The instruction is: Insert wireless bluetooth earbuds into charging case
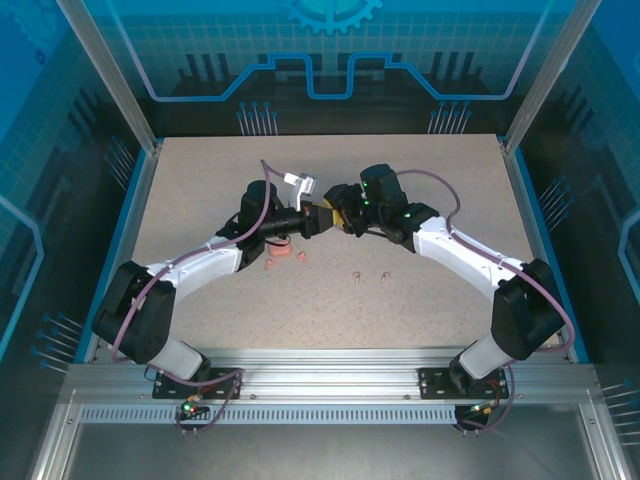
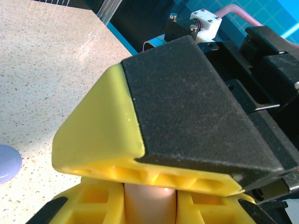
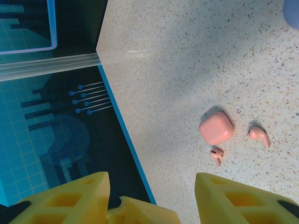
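My left pincer squeezes a pale pink case (I think), my right pincer is closed on something too, so I should hold steady and pinch softly while the coral earbuds lie on the counter.

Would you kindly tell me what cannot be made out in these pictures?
- Pale pink object in the left jaws: left wrist view, mostly covered by the right arm's finger.
- Purple thing: right wrist view, cut off at the corner.
- Tiny buds: top view, too small for colour.
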`<state>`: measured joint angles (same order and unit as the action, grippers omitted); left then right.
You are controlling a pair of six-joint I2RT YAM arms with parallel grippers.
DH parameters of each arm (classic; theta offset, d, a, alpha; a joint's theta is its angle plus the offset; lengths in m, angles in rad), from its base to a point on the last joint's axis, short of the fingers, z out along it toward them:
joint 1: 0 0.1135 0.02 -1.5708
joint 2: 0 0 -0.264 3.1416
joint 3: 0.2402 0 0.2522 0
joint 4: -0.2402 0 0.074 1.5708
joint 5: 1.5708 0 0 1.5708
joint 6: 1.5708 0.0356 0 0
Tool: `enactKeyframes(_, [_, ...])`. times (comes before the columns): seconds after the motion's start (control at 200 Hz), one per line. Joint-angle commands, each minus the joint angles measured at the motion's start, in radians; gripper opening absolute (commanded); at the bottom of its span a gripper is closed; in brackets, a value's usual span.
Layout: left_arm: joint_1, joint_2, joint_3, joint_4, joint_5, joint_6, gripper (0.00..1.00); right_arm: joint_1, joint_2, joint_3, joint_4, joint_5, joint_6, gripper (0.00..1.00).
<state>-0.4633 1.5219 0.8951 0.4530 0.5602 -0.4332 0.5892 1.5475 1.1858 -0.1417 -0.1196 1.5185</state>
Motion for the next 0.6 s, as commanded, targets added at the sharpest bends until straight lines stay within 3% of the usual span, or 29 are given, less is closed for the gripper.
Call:
enactKeyframes(0.0, [0.000,-0.021,0.006,0.016,-0.038,0.043,0.26,-0.002,-0.001,0.024,-0.028,0.028,-0.009,0.31])
enactKeyframes(0.15, [0.002,-0.025,0.002,0.016,-0.042,0.045,0.35,-0.005,-0.002,0.022,-0.035,0.027,-0.010,0.31])
enactKeyframes(0.32, [0.006,-0.031,-0.002,0.016,-0.044,0.047,0.38,-0.011,-0.012,0.008,-0.038,0.032,-0.008,0.31])
enactKeyframes(0.595, [0.005,-0.003,0.007,0.044,-0.011,0.023,0.38,-0.013,-0.003,0.013,-0.017,0.008,-0.010,0.30])
